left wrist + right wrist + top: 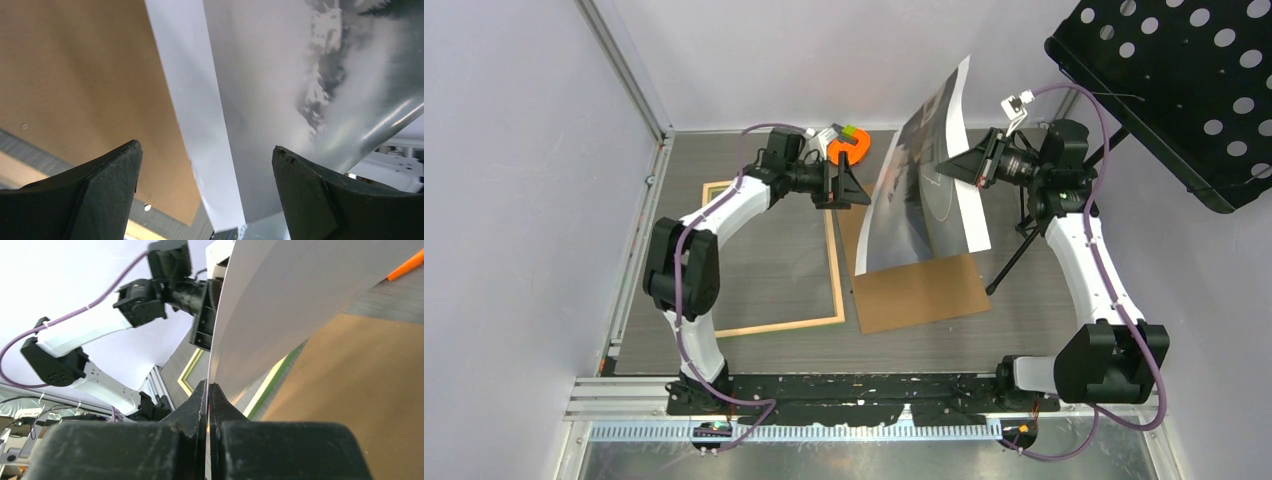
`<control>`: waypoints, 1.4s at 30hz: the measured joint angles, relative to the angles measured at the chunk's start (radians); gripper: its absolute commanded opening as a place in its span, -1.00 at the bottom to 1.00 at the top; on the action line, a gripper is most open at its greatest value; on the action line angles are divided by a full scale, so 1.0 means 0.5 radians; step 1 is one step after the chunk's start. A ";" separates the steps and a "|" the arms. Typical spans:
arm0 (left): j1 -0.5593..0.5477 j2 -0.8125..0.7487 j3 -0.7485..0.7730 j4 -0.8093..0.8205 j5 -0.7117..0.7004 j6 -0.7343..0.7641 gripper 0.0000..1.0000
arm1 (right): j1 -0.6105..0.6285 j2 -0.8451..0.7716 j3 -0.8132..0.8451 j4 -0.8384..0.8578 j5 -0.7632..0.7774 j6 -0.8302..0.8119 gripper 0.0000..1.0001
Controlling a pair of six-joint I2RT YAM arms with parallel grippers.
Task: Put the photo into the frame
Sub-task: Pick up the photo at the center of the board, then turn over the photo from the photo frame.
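Note:
The photo [919,180] stands almost upright above the middle of the table, slightly curled, its dark misty print facing left. My right gripper [972,165] is shut on its right edge; in the right wrist view the sheet's white back [300,290] rises out of the closed gripper [207,385]. My left gripper [849,185] is open beside the photo's left edge. From the left wrist, the white band [195,100] runs between the spread fingers [206,145] without touching them. The frame [774,325] lies flat at the left, pale wood up, under the left arm.
A brown backing board [924,290] lies flat under the photo, just right of the frame. An orange object [849,145] sits at the back edge. A black perforated panel [1174,80] overhangs the right rear, and a thin black stand leg [1014,255] slants beside the right arm.

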 measured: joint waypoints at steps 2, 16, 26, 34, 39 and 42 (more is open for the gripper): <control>0.000 0.017 -0.035 0.134 0.069 -0.113 0.99 | 0.024 -0.005 0.010 0.082 -0.016 0.066 -0.89; 0.000 0.193 -0.335 1.341 0.423 -1.019 0.99 | 0.069 -0.089 -0.041 0.452 -0.094 0.355 -0.89; 0.000 0.381 -0.347 2.219 0.537 -1.715 0.99 | 0.069 -0.145 -0.141 0.458 -0.125 0.355 -0.89; 0.001 0.383 -0.346 2.409 0.562 -1.872 0.66 | 0.069 -0.179 -0.163 0.373 -0.117 0.240 -0.89; 0.002 0.380 -0.348 2.414 0.572 -1.875 0.63 | 0.069 -0.184 -0.169 0.271 -0.088 0.145 -0.89; 0.002 0.356 -0.367 2.397 0.574 -1.862 0.63 | 0.069 -0.185 -0.169 0.200 -0.055 0.068 -0.89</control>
